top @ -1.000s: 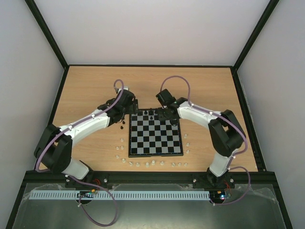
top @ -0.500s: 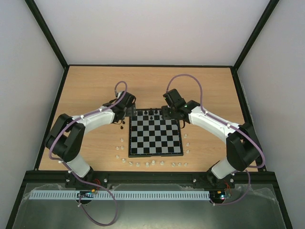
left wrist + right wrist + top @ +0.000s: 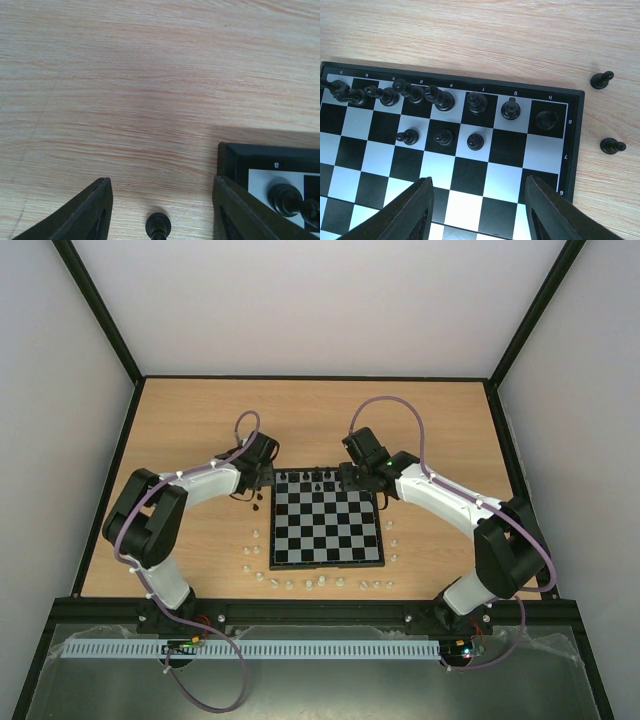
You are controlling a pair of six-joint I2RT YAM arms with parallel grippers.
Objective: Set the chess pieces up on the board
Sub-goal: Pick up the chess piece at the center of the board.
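Note:
The board (image 3: 328, 525) lies mid-table. Several black chess pieces (image 3: 410, 94) stand along its far row, and three black pawns (image 3: 443, 137) stand in the row before it. My right gripper (image 3: 479, 180) is open and empty above the board's far right part; it also shows in the top view (image 3: 358, 478). Two black pawns (image 3: 601, 80) lie on the wood right of the board. My left gripper (image 3: 161, 182) is open, low over the wood by the board's far left corner (image 3: 270, 162). A black pawn (image 3: 158, 226) stands between its fingers, untouched.
Several white translucent pieces (image 3: 290, 584) line the table along the board's near edge, with more at its left (image 3: 255, 535) and right (image 3: 392, 530). A few black pieces (image 3: 258, 502) lie left of the board. Black frame rails border the table.
My left arm has folded back, and its gripper has slid a little left, off the board's corner. My right arm swung its elbow outward early on and has held still since.

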